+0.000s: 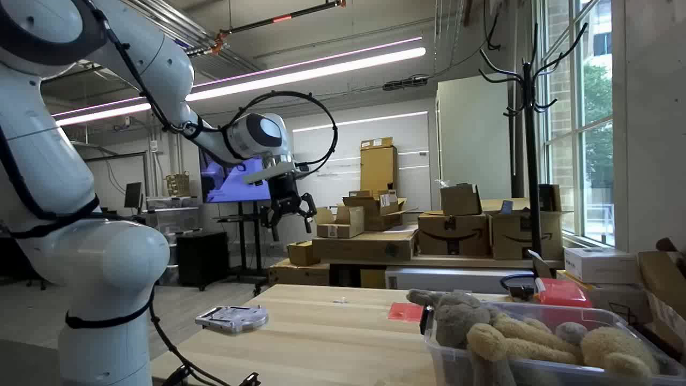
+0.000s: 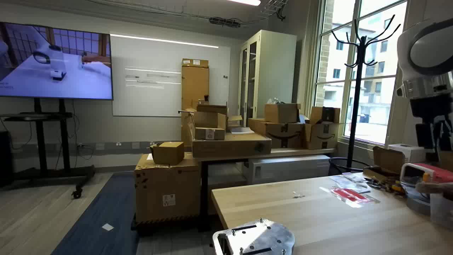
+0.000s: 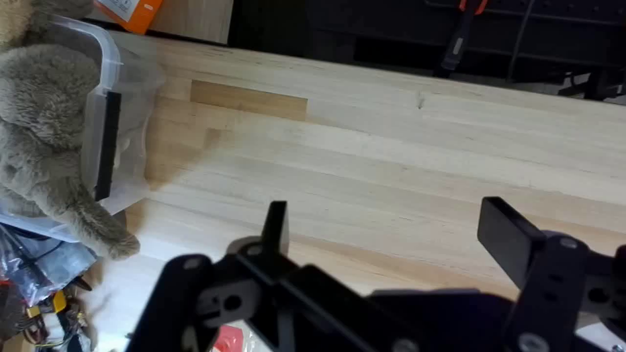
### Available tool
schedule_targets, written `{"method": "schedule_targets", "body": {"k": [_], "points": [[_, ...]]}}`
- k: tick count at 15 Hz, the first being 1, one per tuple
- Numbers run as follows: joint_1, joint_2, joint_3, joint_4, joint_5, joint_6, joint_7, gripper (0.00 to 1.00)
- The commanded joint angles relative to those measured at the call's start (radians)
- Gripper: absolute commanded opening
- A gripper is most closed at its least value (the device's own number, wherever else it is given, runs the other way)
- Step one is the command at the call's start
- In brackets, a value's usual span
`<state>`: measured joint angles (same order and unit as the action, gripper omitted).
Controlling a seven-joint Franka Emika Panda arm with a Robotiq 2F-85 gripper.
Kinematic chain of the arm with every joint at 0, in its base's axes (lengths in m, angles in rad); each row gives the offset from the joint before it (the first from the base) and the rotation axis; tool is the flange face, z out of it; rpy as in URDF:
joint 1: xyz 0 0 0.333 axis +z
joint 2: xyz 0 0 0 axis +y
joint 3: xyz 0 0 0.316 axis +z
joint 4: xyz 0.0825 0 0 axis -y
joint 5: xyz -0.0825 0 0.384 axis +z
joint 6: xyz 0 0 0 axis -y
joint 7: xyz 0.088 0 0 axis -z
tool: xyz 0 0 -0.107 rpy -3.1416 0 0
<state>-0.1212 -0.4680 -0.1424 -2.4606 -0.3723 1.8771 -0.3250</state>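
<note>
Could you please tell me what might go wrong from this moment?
The cable loops wide out from the arm; it might snag if the arm turns.

The grey plush toy pokes out over the rim of the bin, so a low sweep of the open hand could catch it.

The metal plate appears near the edge of the table; a bump might push it off.

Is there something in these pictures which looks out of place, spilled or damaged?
Yes, slightly: in the wrist view, a grey furry plush toy has one long end sticking out over the rim of the clear plastic bin, while its body lies inside. I see no spill or damage.
</note>
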Motion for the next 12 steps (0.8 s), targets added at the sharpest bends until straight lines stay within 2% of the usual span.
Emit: {"method": "schedule_targets", "body": {"k": [1,5,12], "points": [[0.007,0.0,-0.006,0.001,-0.002,-0.003,0.002,1.0],[0.005,-0.004,-0.008,-0.003,-0.009,0.013,0.002,1.0],[-0.015,0.016,-0.087,0.026,0.011,0.014,-0.035,1.0]]}}
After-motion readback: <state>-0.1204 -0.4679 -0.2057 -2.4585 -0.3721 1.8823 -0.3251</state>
